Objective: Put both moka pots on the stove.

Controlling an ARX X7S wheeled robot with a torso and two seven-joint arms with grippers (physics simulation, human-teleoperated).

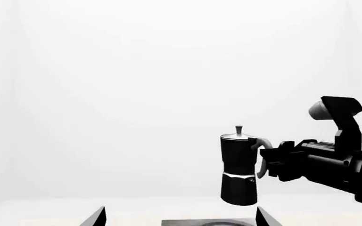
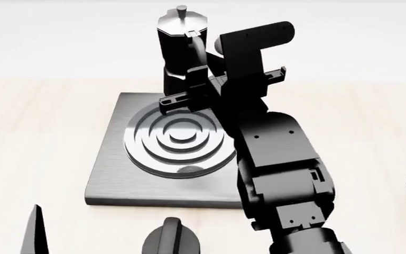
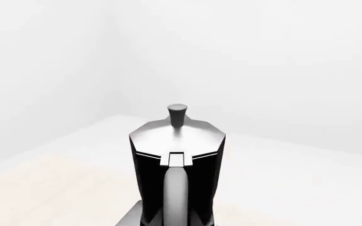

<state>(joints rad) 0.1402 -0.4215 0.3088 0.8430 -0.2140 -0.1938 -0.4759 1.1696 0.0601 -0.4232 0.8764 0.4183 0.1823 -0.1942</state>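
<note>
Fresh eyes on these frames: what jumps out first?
A moka pot held upright by its handle in the right gripper, above the far edge of the stove; the left wrist view shows its base off the surface. Next, the bare ring burner mid-plate, and a black knob near the stove's front edge.

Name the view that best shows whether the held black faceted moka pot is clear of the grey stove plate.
Left wrist view: the black faceted moka pot hangs side-on above the grey stove plate. The head view looks down, hiding its base; the right wrist view shows lid, handle and body but not the base.
</note>
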